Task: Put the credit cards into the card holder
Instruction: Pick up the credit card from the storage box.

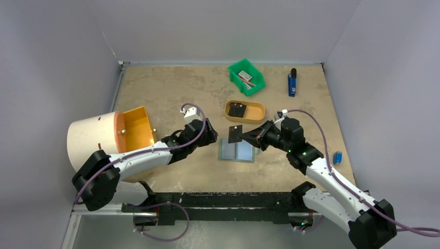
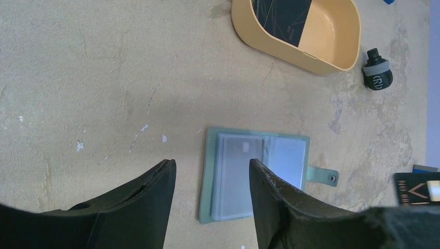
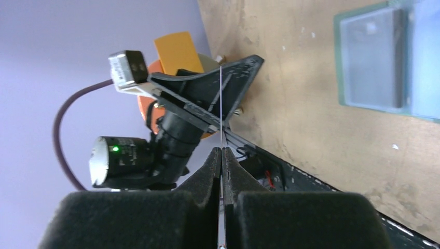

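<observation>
The right gripper (image 1: 245, 137) is clamped on one black card (image 1: 235, 133), upright just above the open wallet (image 1: 237, 151) at frame centre. Its pockets seem to hold no card yet. More cards (image 1: 238, 109) wait in the tray (image 1: 255, 111) above. The left gripper (image 1: 210, 136) stands with fingers apart beside the wallet.

The card holder (image 1: 237, 150) lies open on the tabletop (image 1: 171, 93), between the left fingers (image 2: 140, 207) and the right fingers (image 3: 205, 181). The right fingers pinch a credit card (image 1: 235, 133) over its far edge. Behind it sits the tray (image 1: 257, 120) with more cards inside, and the bin (image 1: 234, 72) stands farther back.
</observation>
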{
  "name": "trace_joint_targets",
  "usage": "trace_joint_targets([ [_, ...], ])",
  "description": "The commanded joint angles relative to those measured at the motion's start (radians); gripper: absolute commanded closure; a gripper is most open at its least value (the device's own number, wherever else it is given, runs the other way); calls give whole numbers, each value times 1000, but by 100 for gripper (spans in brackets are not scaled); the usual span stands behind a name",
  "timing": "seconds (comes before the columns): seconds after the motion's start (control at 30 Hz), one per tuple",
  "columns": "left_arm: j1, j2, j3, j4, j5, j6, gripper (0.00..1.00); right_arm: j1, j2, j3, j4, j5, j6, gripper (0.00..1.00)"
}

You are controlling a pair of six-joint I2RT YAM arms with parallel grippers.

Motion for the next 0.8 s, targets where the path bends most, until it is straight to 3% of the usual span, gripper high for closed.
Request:
trace_joint_targets([
  [0.0, 3, 9, 14, 21, 9, -18, 47, -4, 8, 76, -4, 32, -27, 100],
  [0.07, 4, 8, 9, 21, 9, -18, 47, -4, 25, 94, 13, 31, -192, 100],
  [0.17, 5, 14, -8, 41, 26, -21, 47, 10, 86, 172, -92, 61, -570, 100],
  [0.27, 4, 47, -8, 80, 83, -11, 48, 14, 113, 110, -102, 87, -715, 100],
  [0.37, 4, 82, 9, 87, 108, 0, 51, 14, 143, 18, -10, 1, -702, 100],
  [0.77, 5, 156, 22, 25, 46, -9, 59, 2, 286, -107, 161, 66, -624, 100],
])
